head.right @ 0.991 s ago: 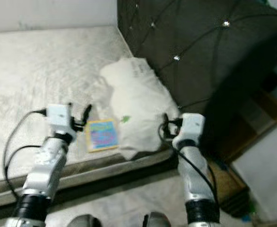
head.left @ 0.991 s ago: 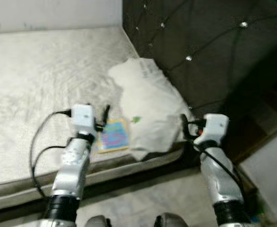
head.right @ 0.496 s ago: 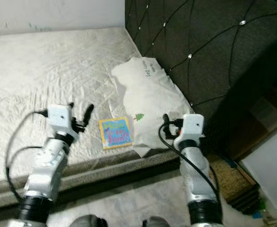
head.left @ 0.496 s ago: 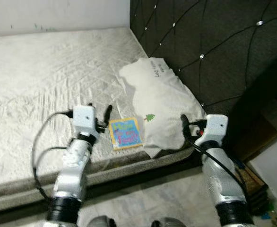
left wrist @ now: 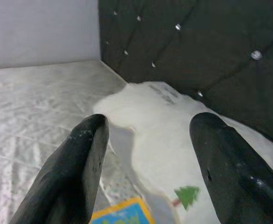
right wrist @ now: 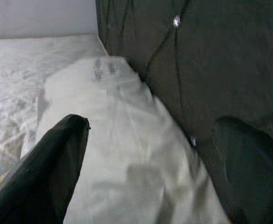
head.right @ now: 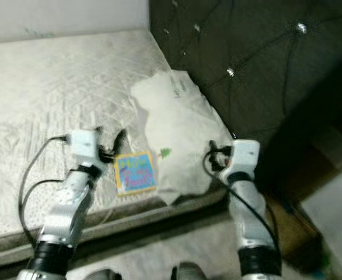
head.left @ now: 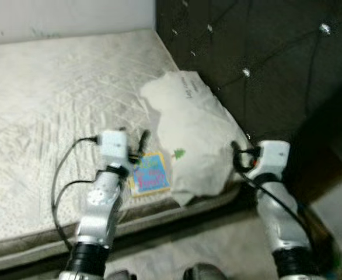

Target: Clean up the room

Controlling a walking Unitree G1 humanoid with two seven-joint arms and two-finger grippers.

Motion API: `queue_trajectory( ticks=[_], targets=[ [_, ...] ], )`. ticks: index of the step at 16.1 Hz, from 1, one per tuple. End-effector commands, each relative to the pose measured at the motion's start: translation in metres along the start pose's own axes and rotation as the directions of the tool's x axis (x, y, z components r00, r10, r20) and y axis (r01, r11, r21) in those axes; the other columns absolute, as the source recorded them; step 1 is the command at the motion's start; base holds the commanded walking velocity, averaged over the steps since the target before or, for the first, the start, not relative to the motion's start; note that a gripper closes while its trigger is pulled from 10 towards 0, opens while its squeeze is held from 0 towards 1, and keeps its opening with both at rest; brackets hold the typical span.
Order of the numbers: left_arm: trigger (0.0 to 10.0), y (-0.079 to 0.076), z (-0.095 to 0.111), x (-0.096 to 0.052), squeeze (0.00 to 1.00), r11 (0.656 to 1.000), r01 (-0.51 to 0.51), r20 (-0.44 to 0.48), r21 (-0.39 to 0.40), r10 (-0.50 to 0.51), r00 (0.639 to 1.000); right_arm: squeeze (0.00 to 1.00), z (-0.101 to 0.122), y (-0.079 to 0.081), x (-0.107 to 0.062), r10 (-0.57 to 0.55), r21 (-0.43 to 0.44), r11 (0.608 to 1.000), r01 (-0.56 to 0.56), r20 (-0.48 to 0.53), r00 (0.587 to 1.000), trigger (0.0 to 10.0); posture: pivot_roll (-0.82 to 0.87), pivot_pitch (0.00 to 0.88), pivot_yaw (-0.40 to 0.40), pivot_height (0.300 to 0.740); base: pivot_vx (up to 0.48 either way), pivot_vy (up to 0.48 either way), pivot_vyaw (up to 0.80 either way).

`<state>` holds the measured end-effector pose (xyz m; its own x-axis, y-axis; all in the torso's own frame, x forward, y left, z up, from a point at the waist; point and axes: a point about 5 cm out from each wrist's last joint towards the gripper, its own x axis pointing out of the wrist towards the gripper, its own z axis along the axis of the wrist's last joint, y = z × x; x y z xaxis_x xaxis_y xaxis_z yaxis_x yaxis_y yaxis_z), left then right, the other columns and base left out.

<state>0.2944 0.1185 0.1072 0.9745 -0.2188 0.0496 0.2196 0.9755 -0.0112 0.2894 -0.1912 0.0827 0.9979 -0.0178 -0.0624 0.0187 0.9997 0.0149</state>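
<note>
Hovering over the mattress edge point(head.left: 37, 233), the left gripper point(head.left: 133, 143) spreads its fingers just beside the colourful booklet point(head.left: 152, 173). The right gripper point(right wrist: 150, 154), fingers apart, hovers by the white pillow point(head.left: 191, 137) beneath the tufted headboard point(head.left: 264, 64).

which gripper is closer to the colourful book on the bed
Left. The left gripper hovers at the book's upper left edge, fingers open. The right gripper sits beyond the white pillow, near the mattress corner.

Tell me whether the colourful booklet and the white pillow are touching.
Touching. In the left eye view the white pillow has its lower edge lying against the right side of the colourful booklet, with no mattress between them.
</note>
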Motion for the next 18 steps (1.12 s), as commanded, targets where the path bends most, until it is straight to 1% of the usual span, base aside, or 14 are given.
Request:
queue_trajectory(
  ticks=[1, 2, 3, 4, 7, 10, 12, 13, 15, 18],
  targets=[
    [10.0, 0.012, 0.000, -0.002, 0.00, 0.998, -0.055, -0.010, 0.034, 0.055, 0.998, 0.00, 0.003, 0.009, 0.002, 0.029, 0.010, 1.000, -0.029, 0.013, 0.999, 10.0, -0.04, 0.038, -0.032, 0.740, 0.000, 0.000, 0.00],
    [10.0, 0.013, -0.002, -0.001, 0.00, 0.996, -0.071, -0.018, 0.053, 0.072, 0.997, 0.00, 0.003, 0.009, 0.003, 0.030, 0.009, 1.000, -0.030, 0.013, 0.999, 10.0, -0.04, 0.038, -0.032, 0.740, 0.000, 0.000, 0.00],
    [10.0, 0.011, -0.004, -0.002, 0.00, 0.998, -0.047, -0.037, 0.029, 0.048, 0.998, 0.00, 0.003, 0.009, 0.003, 0.031, 0.012, 0.999, -0.031, 0.015, 0.999, 10.0, -0.04, 0.036, -0.030, 0.740, 0.000, 0.000, 0.00],
    [10.0, 0.012, -0.004, -0.002, 0.00, 0.998, -0.046, -0.033, 0.031, 0.047, 0.998, 0.00, 0.003, 0.009, 0.003, 0.031, 0.012, 0.999, -0.031, 0.015, 0.999, 10.0, -0.04, 0.036, -0.030, 0.740, 0.000, 0.000, 0.00],
    [10.0, 0.015, -0.005, -0.004, 0.00, 0.998, -0.063, -0.038, 0.022, 0.063, 0.997, 0.00, 0.002, 0.008, 0.002, 0.027, 0.014, 1.000, -0.027, 0.015, 1.000, 10.0, -0.04, 0.033, -0.024, 0.740, 0.000, 0.480, 0.00],
    [10.0, 0.019, -0.008, -0.010, 0.00, 0.997, -0.080, -0.054, 0.022, 0.081, 0.995, 0.00, 0.002, 0.007, 0.001, 0.022, 0.017, 1.000, -0.022, 0.016, 1.000, 10.0, -0.04, 0.033, -0.018, 0.740, 0.000, 0.480, 0.00],
    [10.0, 0.025, -0.012, -0.016, 0.00, 0.996, -0.078, -0.070, 0.035, 0.081, 0.994, 0.00, 0.002, 0.004, 0.000, 0.014, 0.017, 1.000, -0.014, 0.014, 1.000, 10.0, -0.05, 0.042, -0.019, 0.740, 0.000, 0.480, 0.00],
    [10.0, 0.027, -0.012, -0.017, 0.00, 0.996, -0.082, -0.073, 0.039, 0.085, 0.994, 0.00, 0.002, 0.004, 0.000, 0.013, 0.016, 1.000, -0.013, 0.014, 1.000, 10.0, -0.04, 0.043, -0.020, 0.740, 0.000, 0.480, 0.00],
    [10.0, 0.029, -0.012, -0.016, 0.00, 0.995, -0.093, -0.072, 0.040, 0.095, 0.993, 0.00, 0.002, 0.003, 0.001, 0.013, 0.014, 1.000, -0.013, 0.012, 1.000, 10.0, -0.04, 0.044, -0.021, 0.740, 0.000, 0.480, 0.00],
    [10.0, 0.025, -0.008, -0.011, 0.00, 0.996, -0.092, -0.062, 0.020, 0.093, 0.994, 0.00, 0.003, 0.004, 0.002, 0.016, 0.006, 1.000, -0.016, 0.011, 1.000, 10.0, -0.05, 0.042, -0.024, 0.740, 0.000, 0.480, 0.00]
  ],
)
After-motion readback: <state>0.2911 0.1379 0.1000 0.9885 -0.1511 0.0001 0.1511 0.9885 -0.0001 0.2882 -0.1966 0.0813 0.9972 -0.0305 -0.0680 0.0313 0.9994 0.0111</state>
